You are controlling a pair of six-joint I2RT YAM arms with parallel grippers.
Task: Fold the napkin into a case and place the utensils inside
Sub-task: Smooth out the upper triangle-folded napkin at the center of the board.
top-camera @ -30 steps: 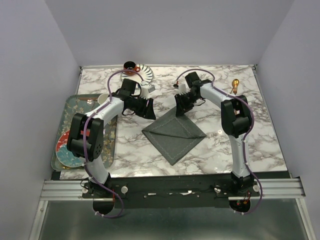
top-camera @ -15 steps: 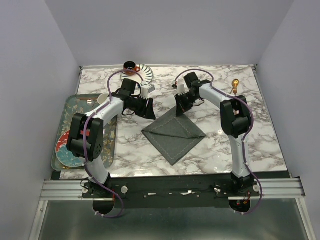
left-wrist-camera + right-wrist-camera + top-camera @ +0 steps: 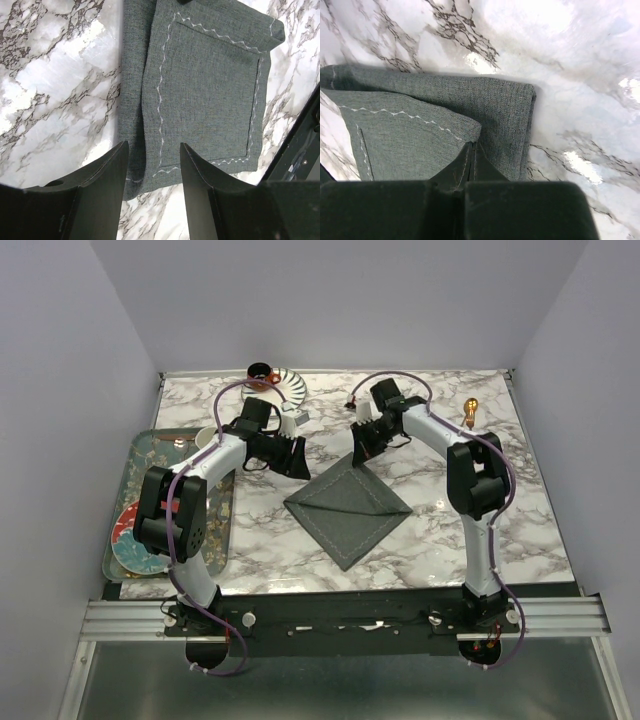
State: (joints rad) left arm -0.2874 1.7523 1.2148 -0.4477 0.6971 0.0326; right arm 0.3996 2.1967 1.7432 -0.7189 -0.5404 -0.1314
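- From above: the napkin (image 3: 348, 505) lies diamond-wise on the table (image 3: 260, 540), the right gripper (image 3: 359, 457) at its far corner and the left gripper (image 3: 297, 462) just off its far-left edge.
- Left wrist: the fingers (image 3: 100, 185) are spread and hold nothing; the napkin is just ahead.
- Right wrist: the jaws are pressed together, pinching the napkin's top-layer corner.

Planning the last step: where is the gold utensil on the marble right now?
In the top view the gold utensil lies near the table's far right corner, right of the right arm and apart from the napkin.

Cup (image 3: 262, 371), striped saucer (image 3: 290, 387), patterned tray (image 3: 135, 475)
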